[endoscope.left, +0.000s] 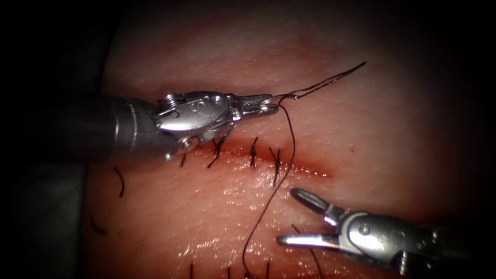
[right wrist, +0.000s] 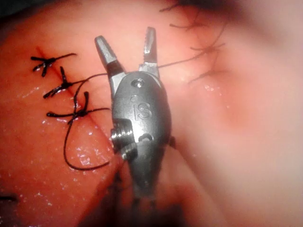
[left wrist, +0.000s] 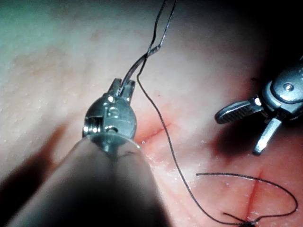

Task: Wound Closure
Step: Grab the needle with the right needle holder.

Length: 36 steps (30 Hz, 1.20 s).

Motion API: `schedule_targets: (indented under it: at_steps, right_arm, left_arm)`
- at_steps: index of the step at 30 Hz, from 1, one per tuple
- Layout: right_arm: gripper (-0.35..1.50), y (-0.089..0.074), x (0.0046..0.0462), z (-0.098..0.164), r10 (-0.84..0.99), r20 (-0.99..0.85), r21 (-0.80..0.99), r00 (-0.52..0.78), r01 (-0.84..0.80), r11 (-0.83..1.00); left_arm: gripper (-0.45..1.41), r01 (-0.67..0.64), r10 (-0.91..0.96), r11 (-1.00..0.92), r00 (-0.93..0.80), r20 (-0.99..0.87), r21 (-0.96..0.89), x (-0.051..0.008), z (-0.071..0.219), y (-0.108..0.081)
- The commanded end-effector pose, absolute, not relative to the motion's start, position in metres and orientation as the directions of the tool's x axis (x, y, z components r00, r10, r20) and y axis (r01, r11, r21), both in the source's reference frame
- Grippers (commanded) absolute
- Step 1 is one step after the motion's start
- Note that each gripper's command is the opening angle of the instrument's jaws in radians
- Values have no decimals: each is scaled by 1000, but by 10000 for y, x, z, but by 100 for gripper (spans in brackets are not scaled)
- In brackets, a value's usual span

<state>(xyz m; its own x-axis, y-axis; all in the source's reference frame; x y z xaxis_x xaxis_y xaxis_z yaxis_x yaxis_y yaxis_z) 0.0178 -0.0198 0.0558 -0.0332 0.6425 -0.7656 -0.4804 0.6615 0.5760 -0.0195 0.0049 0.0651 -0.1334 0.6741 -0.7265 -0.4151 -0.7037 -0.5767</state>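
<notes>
Just above the cut [endoscope.left: 289,164], the left tool [endoscope.left: 263,103] is clamped on the needle [endoscope.left: 292,139], lifting it clear of the tissue [endoscope.left: 361,129]. Below the cut, the right tool [endoscope.left: 297,217] gapes wide, empty. Four stitches [endoscope.left: 253,152] cross the cut.

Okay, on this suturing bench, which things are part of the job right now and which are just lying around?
In the job:
- left tool, jaws shut on the needle above the cut
- right tool, jaws open, holding nothing
- tissue
- tied stitches across the cut

Lying about:
- cut ends of thread on the tissue, left of and below the cut
</notes>
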Motion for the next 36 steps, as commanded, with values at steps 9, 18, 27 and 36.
schedule_targets:
  at_steps: [9, 18, 27, 36]
  right_arm:
    - [94, -183, 209, 600, 679, -731, 579, -62, -583, 570]
    - [88, -158, 212, 616, 647, -750, 544, -139, -687, 482]
    - [89, -128, 185, 599, 562, -797, 494, -224, -777, 391]
    - [91, -122, 179, 592, 523, -814, 483, -254, -796, 365]
  left_arm:
    - [-45, -402, 590, -769, -150, -794, -496, -202, 629, 38]
    - [-45, -438, 571, -772, -156, -806, -461, -187, 616, 27]
    - [-45, -454, 564, -770, -156, -811, -449, -176, 613, 18]
    - [-45, -459, 558, -772, -158, -815, -439, -175, 609, 7]
